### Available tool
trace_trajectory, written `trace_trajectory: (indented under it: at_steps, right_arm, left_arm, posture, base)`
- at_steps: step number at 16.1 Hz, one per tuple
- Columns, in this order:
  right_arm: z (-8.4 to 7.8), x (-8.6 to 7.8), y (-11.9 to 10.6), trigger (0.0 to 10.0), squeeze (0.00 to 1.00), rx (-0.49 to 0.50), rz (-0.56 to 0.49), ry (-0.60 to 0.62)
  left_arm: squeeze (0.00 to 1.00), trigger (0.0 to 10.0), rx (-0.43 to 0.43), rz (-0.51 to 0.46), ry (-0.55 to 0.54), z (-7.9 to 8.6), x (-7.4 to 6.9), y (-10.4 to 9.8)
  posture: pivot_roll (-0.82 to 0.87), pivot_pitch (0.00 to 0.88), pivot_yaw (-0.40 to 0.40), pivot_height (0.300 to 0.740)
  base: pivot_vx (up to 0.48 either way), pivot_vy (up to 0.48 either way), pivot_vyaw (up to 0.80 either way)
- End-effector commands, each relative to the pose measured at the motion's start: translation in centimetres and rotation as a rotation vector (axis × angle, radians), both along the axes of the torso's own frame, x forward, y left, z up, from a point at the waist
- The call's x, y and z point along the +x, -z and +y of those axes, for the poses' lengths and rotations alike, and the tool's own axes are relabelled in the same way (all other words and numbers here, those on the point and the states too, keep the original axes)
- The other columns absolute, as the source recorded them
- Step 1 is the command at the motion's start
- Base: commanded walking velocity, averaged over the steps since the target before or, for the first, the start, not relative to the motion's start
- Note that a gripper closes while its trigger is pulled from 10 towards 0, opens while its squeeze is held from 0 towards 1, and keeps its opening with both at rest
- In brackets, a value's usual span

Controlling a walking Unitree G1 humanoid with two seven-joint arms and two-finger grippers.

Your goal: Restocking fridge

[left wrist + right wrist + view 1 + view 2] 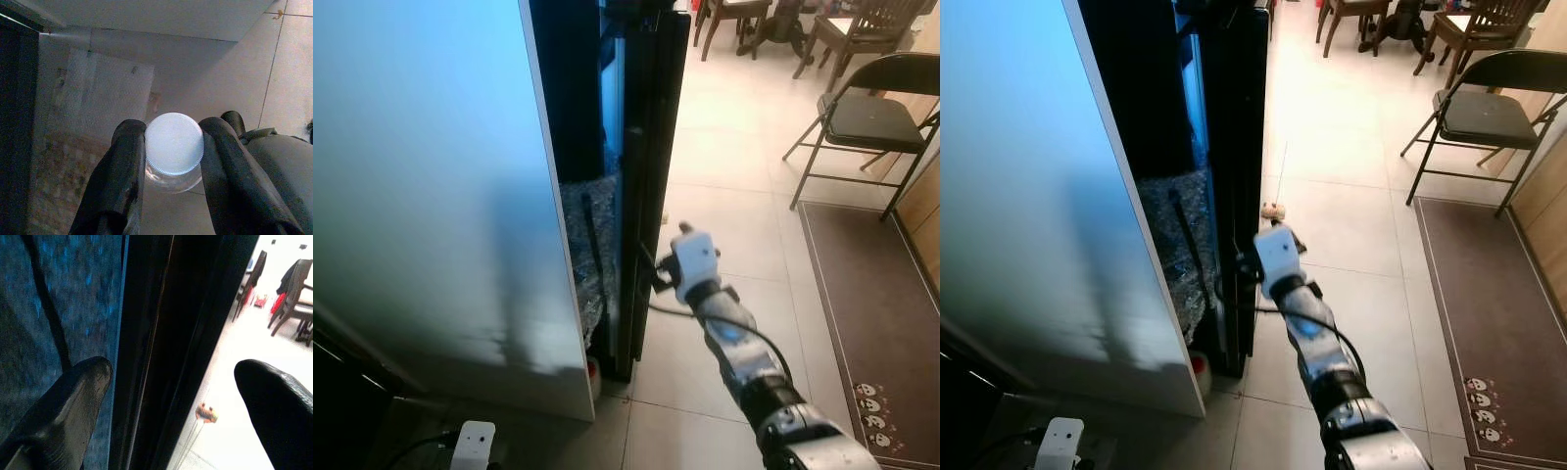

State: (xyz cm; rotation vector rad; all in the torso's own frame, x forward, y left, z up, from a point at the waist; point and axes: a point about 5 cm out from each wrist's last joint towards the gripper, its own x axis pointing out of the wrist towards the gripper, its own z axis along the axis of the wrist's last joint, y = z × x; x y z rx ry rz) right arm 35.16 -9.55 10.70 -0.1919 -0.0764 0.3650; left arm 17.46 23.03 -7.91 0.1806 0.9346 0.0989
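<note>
The fridge point(431, 196) stands at my left with its pale side toward me. Its black door point(651, 147) is ajar, showing a dark gap and a frosted panel point(592, 245) inside. My right gripper point(176, 377) is open at the door's lower edge: one finger point(73, 401) lies on the inner side, the other point(279, 406) on the room side. My left gripper point(173, 142) is shut on a clear bottle with a white cap point(174, 143), held low by the fridge's base. The left wrist point(472, 443) shows at the bottom left.
A black folding chair point(867, 122) and a brown mat point(876, 304) are at the right. Wooden dining chairs point(862, 29) stand at the back. A small toy point(1275, 210) lies on the tiled floor past the door. A red-capped item point(593, 370) sits at the fridge's foot.
</note>
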Motion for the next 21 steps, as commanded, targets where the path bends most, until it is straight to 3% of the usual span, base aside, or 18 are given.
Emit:
trace_trajectory:
  at_steps: [1,5,7,9,11,12,14,21]
  right_arm:
    - [-0.5,0.1,0.0,10.0,0.0,0.013,0.005,0.038]
    - [-2.0,-0.6,-0.1,10.0,0.0,0.078,-0.038,0.183]
    - [-5.6,-2.4,-0.2,10.0,0.0,0.117,-0.096,0.385]
    - [-9.8,-4.1,1.4,10.0,0.0,0.064,-0.048,0.498]
    - [-11.0,-5.2,2.0,10.0,0.0,0.037,-0.027,0.538]
    - [-11.0,-6.2,2.4,10.0,0.0,0.048,-0.007,0.577]
    - [-10.7,-6.8,2.9,10.0,0.0,0.049,0.016,0.585]
    - [-10.5,-6.0,1.8,10.0,0.0,0.028,0.011,0.562]
  left_arm:
    - [0.0,10.0,0.017,0.022,0.016,0.0,-0.4,0.2]
    - [0.0,10.0,0.018,0.033,0.01,0.2,-1.0,0.4]
    - [0.0,10.0,0.02,0.043,0.003,0.6,-1.7,0.6]
    - [0.0,10.0,0.023,0.053,-0.001,0.9,-1.9,0.6]
    - [0.0,10.0,0.035,0.062,-0.016,1.5,-2.2,0.6]
    - [0.0,10.0,0.032,0.058,-0.044,1.8,-2.2,0.5]
    - [0.0,10.0,0.025,0.055,-0.045,1.5,-2.0,0.5]
    - [0.0,10.0,-0.007,0.065,-0.037,0.8,-1.9,0.7]
  posture:
    - [0.0,0.031,0.017,0.74]
    - [-0.01,0.053,0.016,0.74]
    - [-0.02,0.06,0.017,0.74]
    - [-0.04,0.061,0.016,0.74]
    - [-0.04,0.064,0.011,0.74]
    - [-0.04,0.064,0.011,0.74]
    - [-0.04,0.067,0.012,0.74]
    - [-0.03,0.063,0.013,0.74]
  base:
    - [0.0,0.0,0.0]
    - [0.0,0.0,0.0]
    - [0.0,0.0,0.0]
    - [0.0,0.0,0.0]
    - [0.0,0.0,0.0]
    - [0.0,0.0,0.0]
    - [0.0,0.0,0.0]
    - [0.131,0.0,0.0]
